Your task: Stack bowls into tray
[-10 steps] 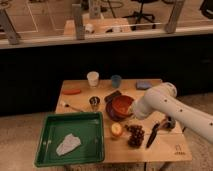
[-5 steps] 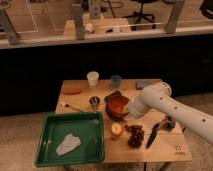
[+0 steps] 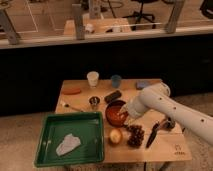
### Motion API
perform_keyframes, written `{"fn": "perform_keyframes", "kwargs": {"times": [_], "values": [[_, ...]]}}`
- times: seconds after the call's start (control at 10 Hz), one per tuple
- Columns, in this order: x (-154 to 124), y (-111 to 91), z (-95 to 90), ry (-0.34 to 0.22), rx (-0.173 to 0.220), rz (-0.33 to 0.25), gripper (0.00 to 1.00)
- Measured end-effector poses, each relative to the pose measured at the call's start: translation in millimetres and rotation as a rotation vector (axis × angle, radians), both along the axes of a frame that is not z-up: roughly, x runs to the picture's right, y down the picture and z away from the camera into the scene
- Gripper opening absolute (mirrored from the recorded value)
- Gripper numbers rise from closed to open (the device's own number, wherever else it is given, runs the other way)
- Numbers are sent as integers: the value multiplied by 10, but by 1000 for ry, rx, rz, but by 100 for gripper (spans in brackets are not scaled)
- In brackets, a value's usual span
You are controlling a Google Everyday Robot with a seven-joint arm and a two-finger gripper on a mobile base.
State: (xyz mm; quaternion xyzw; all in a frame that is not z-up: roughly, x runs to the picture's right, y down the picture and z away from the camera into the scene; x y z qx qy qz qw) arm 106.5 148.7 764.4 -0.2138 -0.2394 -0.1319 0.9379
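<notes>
- Your gripper [image 3: 126, 118] is at the red bowl's [image 3: 115, 116] right rim, centre frame; it is open.
- The tray [image 3: 75, 116], lower left, sits just beside the bowl, mostly bare around one white wad [image 3: 67, 144].
- Count: one red bowl, white cup [image 3: 93, 78], blue cup [image 3: 116, 81], metal cup [image 3: 94, 102].
- The dark rim [image 3: 111, 104] behind the bowl is hard to make out.

Green tray [image 3: 52, 131], orange-red bowl [image 3: 115, 117] at the jaws, white arm [image 3: 156, 100]

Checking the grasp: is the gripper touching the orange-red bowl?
Cannot tell. In the camera view the gripper overlaps the right side of the orange-red bowl, but neither contact nor a gap shows plainly.
</notes>
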Motion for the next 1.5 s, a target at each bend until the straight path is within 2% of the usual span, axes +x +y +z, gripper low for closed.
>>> {"fn": "perform_keyframes", "kwargs": {"times": [0.2, 0.4, 0.7, 1.0, 1.3, 1.5], "values": [[72, 22, -22, 12, -9, -9, 80], [261, -37, -80, 56, -3, -10, 80], [331, -81, -93, 112, -4, -7, 80], [350, -45, -58, 173, -49, 1, 80], [348, -17, -33, 198, -71, 9, 80], [306, -8, 3, 216, -122, -2, 80]]}}
